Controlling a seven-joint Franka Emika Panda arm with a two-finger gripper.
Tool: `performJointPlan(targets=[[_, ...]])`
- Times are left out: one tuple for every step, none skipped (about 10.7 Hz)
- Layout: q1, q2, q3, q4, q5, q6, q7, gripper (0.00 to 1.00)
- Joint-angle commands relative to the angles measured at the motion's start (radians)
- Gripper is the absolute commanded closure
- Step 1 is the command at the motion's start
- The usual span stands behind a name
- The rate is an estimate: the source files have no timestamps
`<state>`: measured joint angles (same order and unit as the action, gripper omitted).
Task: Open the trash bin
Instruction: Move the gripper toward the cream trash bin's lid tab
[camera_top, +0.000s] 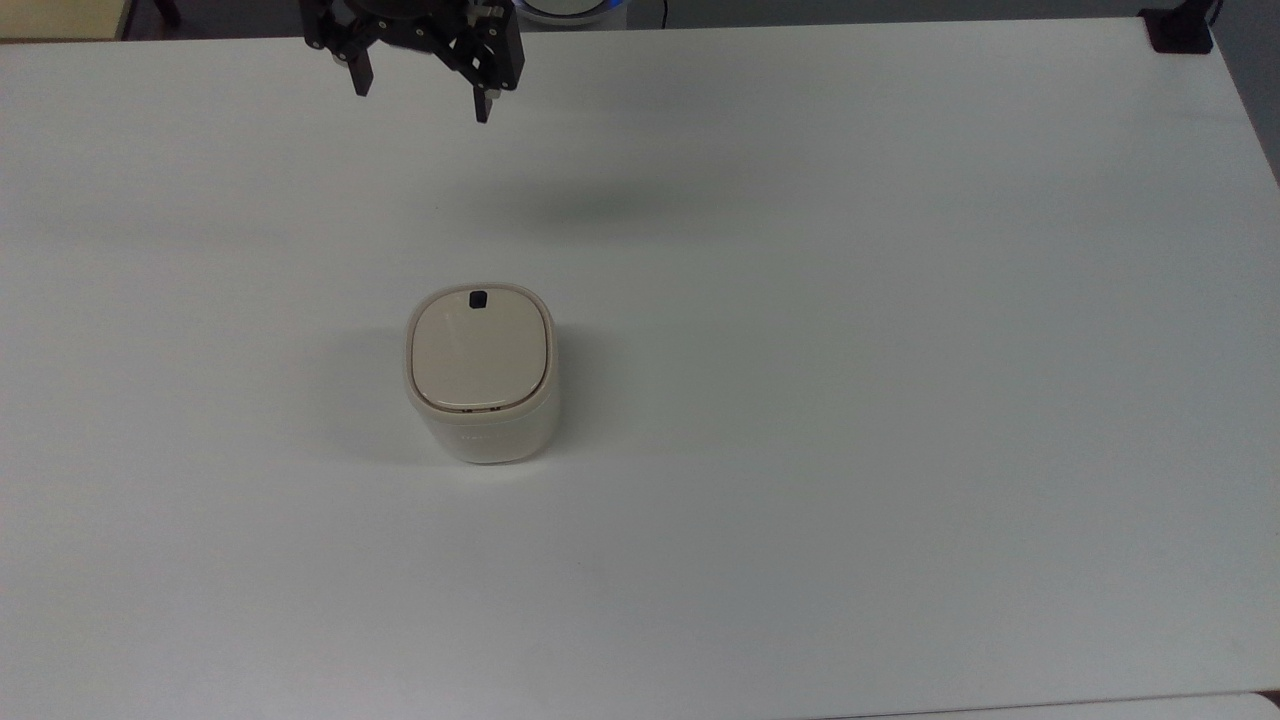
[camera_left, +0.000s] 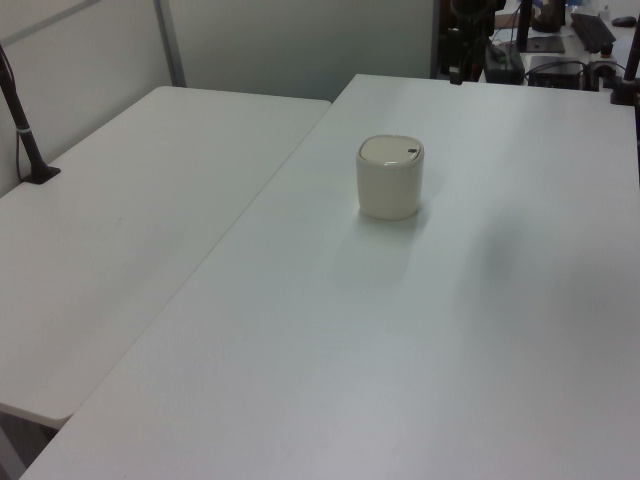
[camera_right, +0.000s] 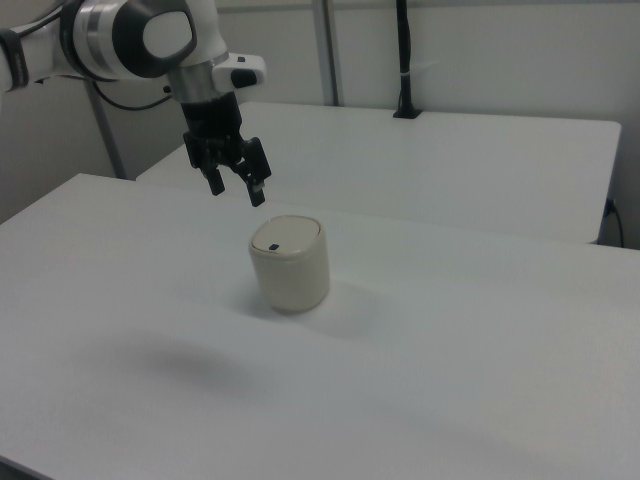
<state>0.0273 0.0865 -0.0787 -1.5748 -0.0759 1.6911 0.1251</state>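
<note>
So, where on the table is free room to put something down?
Almost everywhere: the table is bare on all sides of the bin. The only occupied air is at the top view's upper edge, where the open gripper hangs.

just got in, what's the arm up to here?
The Panda's gripper hangs open in the air, apart from the trash bin and touching nothing. The bin stands upright on the white table, lid shut, with its black button on the lid edge nearest the gripper in the top view. Opening has not begun yet.

Cream trash bin (camera_top: 480, 375) upright on table, lid shut
</note>
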Motion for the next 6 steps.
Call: performJointPlan(targets=[[0.008, 0.007, 0.002, -0.005, 0.002, 0.027, -0.033, 0.00], [0.010, 0.007, 0.004, -0.005, 0.004, 0.025, -0.033, 0.00], [0.011, 0.010, 0.004, -0.007, 0.004, 0.027, -0.033, 0.00], [0.011, 0.028, 0.004, -0.005, 0.002, 0.029, -0.033, 0.00], [0.010, 0.036, 0.004, -0.005, 0.002, 0.041, -0.035, 0.07], [0.010, 0.041, 0.004, -0.005, 0.004, 0.054, -0.063, 0.31]])
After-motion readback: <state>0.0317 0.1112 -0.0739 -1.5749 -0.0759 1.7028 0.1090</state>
